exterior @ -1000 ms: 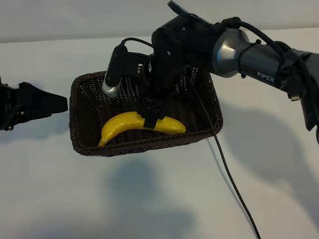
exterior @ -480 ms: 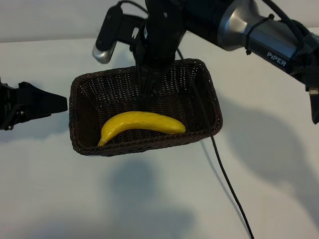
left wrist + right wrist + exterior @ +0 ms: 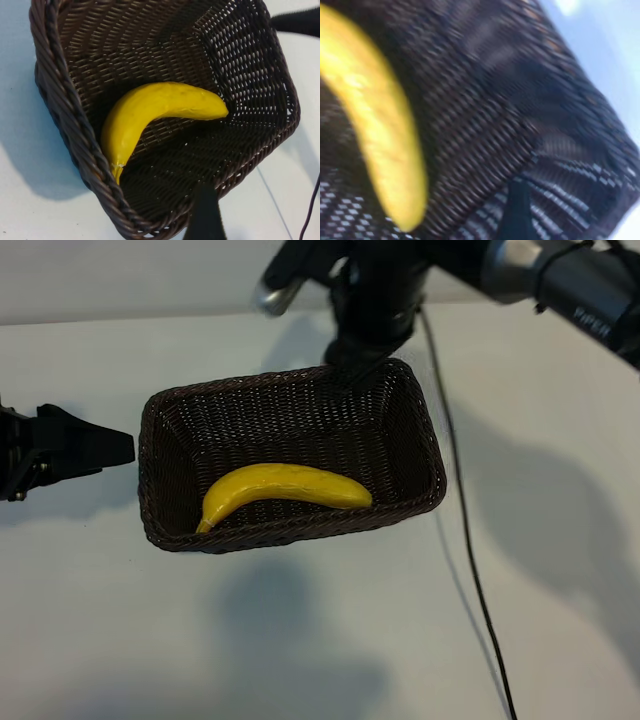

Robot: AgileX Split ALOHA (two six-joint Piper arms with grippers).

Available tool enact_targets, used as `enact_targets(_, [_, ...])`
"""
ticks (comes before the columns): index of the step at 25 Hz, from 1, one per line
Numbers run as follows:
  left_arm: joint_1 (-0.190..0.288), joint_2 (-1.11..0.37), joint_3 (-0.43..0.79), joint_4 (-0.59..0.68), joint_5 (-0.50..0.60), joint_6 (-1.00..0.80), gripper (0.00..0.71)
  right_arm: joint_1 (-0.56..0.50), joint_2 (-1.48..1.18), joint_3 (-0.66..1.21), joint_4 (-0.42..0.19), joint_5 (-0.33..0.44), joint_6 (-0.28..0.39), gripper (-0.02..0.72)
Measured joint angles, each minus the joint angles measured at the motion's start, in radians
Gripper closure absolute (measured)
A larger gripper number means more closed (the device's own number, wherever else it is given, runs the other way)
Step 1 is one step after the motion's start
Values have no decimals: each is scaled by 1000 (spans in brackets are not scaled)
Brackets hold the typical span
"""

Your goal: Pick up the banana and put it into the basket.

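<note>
The yellow banana (image 3: 285, 490) lies free on the floor of the dark-brown wicker basket (image 3: 160, 420), along its near wall, stem toward the left. My right gripper (image 3: 352, 368) hangs above the basket's far rim, open, with nothing in it. In the right wrist view the banana (image 3: 375, 125) and the basket weave (image 3: 485, 115) pass below one dark fingertip (image 3: 517, 210). My left gripper (image 3: 120, 447) is held still above the table left of the basket, open and empty. The left wrist view looks into the basket (image 3: 65, 105) at the banana (image 3: 150, 110).
A black cable (image 3: 465, 540) hangs from the right arm and trails over the white table to the right of the basket. The right arm's body fills the top right of the exterior view.
My right gripper, which stood astride the banana inside the basket, has risen and moved back toward the far rim. The banana stayed where it lay. The left arm has not moved.
</note>
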Motion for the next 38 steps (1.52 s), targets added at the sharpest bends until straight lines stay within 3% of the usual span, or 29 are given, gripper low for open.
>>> enact_targets(6, [0,0,0,0,-3,0,133,-125,-4,0,-13,64,81,100])
enact_targets(18, [0,0,0,1,-15,4,133,-230,-63,-1,-14,103,109,103])
enact_targets(27, [0,0,0,1,-36,22,133,-231,-71,-1,-12,106,129,112])
enact_targets(33, [0,0,0,1,-39,24,133,-231,-102,-1,95,107,135,155])
enact_targets(38, [0,0,0,1,-46,24,133,-231,-104,-1,271,107,83,164])
